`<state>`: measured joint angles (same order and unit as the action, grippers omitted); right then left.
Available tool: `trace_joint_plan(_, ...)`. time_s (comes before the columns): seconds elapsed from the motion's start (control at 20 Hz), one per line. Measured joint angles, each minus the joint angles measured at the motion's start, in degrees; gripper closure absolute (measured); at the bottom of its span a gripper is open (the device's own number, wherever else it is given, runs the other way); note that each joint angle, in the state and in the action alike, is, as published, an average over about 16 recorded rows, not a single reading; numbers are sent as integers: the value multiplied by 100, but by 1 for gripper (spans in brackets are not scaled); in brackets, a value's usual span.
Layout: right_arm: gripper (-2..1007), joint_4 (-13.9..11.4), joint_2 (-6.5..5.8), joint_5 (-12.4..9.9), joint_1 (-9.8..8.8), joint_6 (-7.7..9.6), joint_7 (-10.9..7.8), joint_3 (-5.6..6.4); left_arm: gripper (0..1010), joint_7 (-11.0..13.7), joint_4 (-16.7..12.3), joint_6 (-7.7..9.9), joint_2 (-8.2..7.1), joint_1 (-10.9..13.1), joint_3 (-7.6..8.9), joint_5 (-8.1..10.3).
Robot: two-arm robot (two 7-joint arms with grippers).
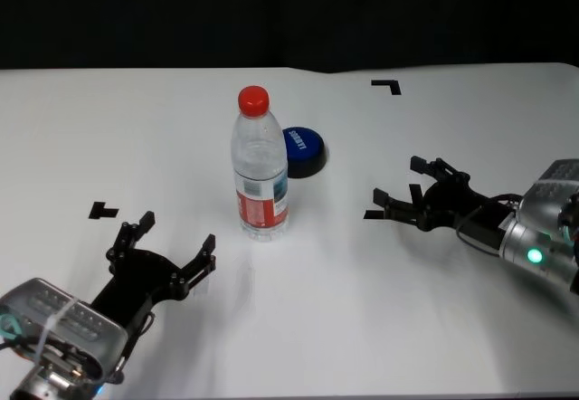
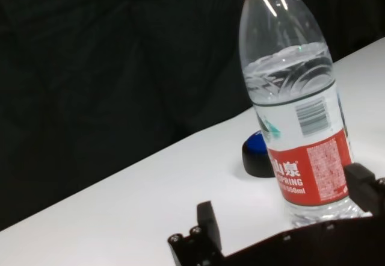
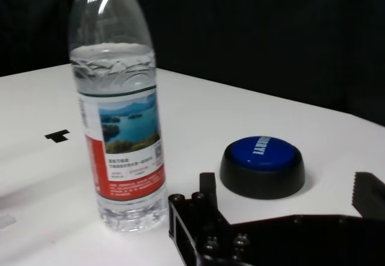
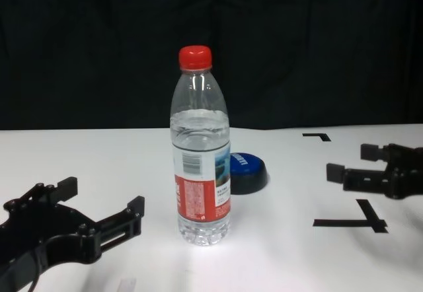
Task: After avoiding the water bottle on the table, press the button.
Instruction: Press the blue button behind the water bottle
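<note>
The water bottle (image 1: 261, 169) stands upright in the middle of the white table (image 1: 380, 309), with a red cap and a red label. It also shows in the chest view (image 4: 200, 166), the left wrist view (image 2: 299, 103) and the right wrist view (image 3: 120, 115). The blue button (image 1: 302, 150) sits just behind and right of the bottle; it also shows in the right wrist view (image 3: 262, 166) and the chest view (image 4: 246, 171). My right gripper (image 1: 400, 185) is open and empty, right of the button. My left gripper (image 1: 177, 242) is open and empty at the front left.
Black tape marks lie on the table: a corner (image 1: 387, 85) at the back right, a T shape (image 1: 102, 210) at the left, another (image 4: 357, 220) under my right gripper. A dark backdrop stands behind the table's far edge.
</note>
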<state>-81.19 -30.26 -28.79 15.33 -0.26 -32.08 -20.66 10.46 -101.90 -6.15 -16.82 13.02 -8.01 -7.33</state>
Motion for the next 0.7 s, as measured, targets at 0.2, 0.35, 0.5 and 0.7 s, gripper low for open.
trace_joint_plan(0.2,2,188,17,34,189,-22,-57,-39,7,0,0,0,0,0,0,0)
trace_joint_plan(0.35,2,369,47,71,363,-48,-113,-77,7,0,0,0,0,0,0,0)
trace_joint_plan(0.5,2,581,94,112,554,-81,-177,-120,7,0,0,0,0,0,0,0)
trace_joint_plan(0.7,2,938,195,171,847,-151,-278,-186,7,0,0,0,0,0,0,0)
